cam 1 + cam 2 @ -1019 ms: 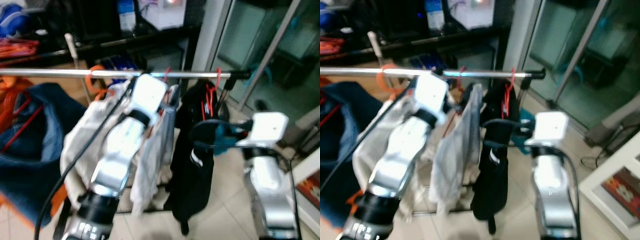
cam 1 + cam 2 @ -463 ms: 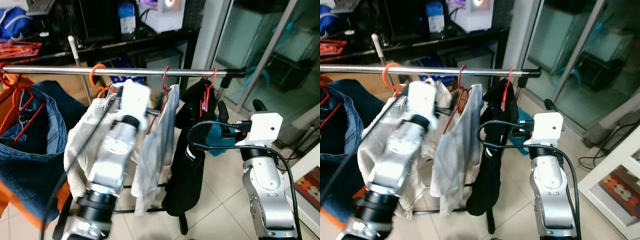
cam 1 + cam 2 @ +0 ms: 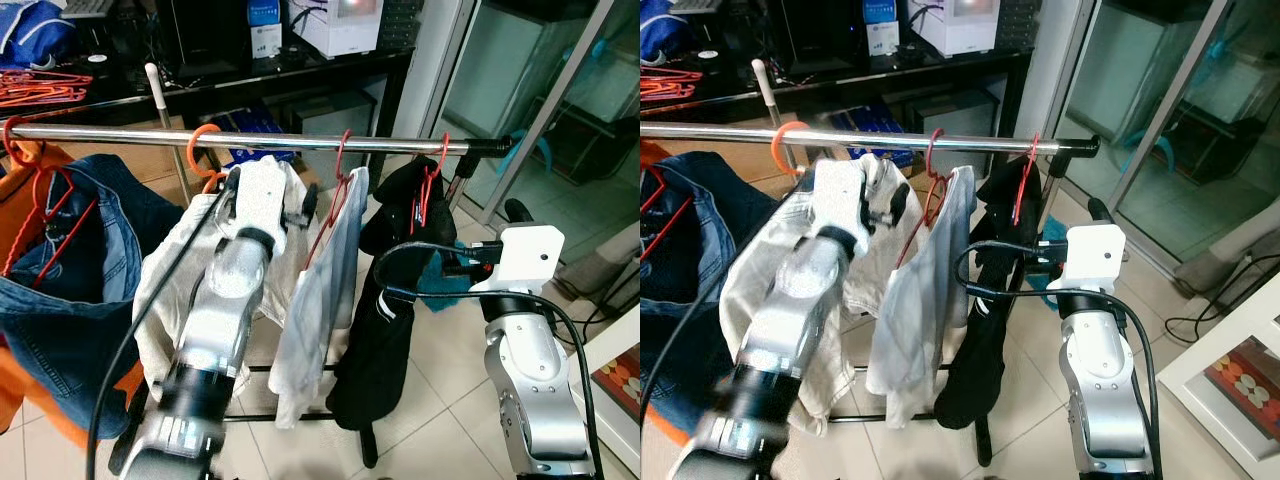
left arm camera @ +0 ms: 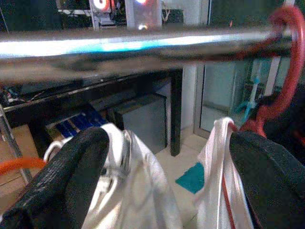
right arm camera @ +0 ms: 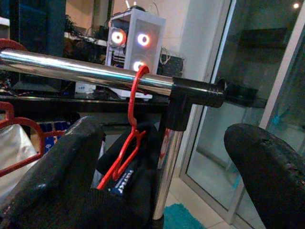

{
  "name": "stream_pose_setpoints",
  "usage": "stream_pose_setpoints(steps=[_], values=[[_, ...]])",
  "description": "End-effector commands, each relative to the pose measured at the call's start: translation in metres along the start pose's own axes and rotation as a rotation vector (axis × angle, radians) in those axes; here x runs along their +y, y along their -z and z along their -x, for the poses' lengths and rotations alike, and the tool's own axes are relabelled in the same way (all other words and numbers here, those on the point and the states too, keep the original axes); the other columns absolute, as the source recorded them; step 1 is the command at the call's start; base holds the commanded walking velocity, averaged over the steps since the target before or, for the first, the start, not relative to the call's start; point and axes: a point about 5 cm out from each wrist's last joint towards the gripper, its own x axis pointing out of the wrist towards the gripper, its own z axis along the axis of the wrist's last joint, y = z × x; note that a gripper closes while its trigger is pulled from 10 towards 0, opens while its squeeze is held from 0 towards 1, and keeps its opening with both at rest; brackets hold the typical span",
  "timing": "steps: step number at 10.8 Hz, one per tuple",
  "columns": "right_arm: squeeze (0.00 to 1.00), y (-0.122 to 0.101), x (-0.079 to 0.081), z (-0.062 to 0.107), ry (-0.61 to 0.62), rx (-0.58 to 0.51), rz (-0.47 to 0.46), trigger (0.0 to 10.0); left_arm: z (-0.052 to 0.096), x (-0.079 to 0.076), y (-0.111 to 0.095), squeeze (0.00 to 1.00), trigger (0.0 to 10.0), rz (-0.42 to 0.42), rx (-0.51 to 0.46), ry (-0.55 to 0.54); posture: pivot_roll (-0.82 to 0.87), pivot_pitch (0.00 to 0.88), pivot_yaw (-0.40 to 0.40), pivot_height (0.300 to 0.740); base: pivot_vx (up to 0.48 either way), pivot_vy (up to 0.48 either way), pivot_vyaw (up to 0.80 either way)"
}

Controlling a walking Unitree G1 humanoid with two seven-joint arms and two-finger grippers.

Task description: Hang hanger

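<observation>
Left gripper (image 4: 162, 181) has pulled back below the chrome rail (image 3: 300, 142), fingers spread, empty. Red plastic hanger (image 3: 338, 190) with pale shirt now hooked on rail (likely hung). Right gripper (image 5: 157, 167) spread, idle.

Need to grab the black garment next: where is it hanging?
The black garment hangs on a red hanger at the rail's right end, beside the pale shirt, just left of the right gripper.

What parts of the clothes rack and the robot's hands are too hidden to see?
- Left gripper: in the eye views its own white wrist covers its fingers.
- Rail: its left end is cut off by the left eye view's edge.
- Black garment: the right arm's cable crosses it.
- White garment's hanger: mostly inside the cloth.
</observation>
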Motion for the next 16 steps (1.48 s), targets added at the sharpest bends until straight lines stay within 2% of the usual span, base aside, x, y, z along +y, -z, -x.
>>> stream_pose_setpoints(steps=[1, 3, 4, 7, 11, 16], values=[[0.0, -0.001, -0.003, -0.001, 0.006, 0.0, 0.009, 10.0, -0.004, -0.002, -0.004, 0.0, 10.0, 0.006, -0.005, 0.011, -0.09, 0.002, -0.031, 0.74, 0.0, 0.0, 0.0], [0.0, -0.002, -0.003, 0.0, 0.011, -0.003, 0.01, 10.0, -0.007, -0.006, -0.013, 0.0, 10.0, -0.038, -0.047, 0.025, -0.1, 0.0, -0.024, 0.74, 0.0, 0.0, 0.0], [0.0, -0.001, -0.003, 0.001, 0.015, 0.0, 0.01, 10.0, -0.007, -0.011, -0.01, 0.0, 10.0, -0.05, -0.038, 0.044, -0.1, 0.0, -0.021, 0.74, 0.0, 0.0, 0.0], [0.0, 0.0, -0.002, 0.001, 0.019, 0.001, 0.008, 10.0, -0.018, -0.019, 0.001, 0.0, 10.0, -0.006, 0.026, 0.083, -0.11, 0.0, -0.01, 0.74, 0.0, 0.0, 0.0], [0.0, 0.0, -0.002, 0.003, 0.034, 0.001, 0.007, 10.0, -0.029, -0.015, 0.0, 0.0, 10.0, -0.019, 0.039, 0.109, -0.12, 0.0, 0.005, 0.74, 0.0, 0.0, 0.0], [0.0, 0.001, -0.001, 0.004, 0.042, 0.01, 0.0, 10.0, -0.038, -0.023, 0.009, 0.0, 10.0, -0.029, 0.131, 0.179, -0.13, 0.0, 0.009, 0.74, 0.0, 0.0, 0.0]])
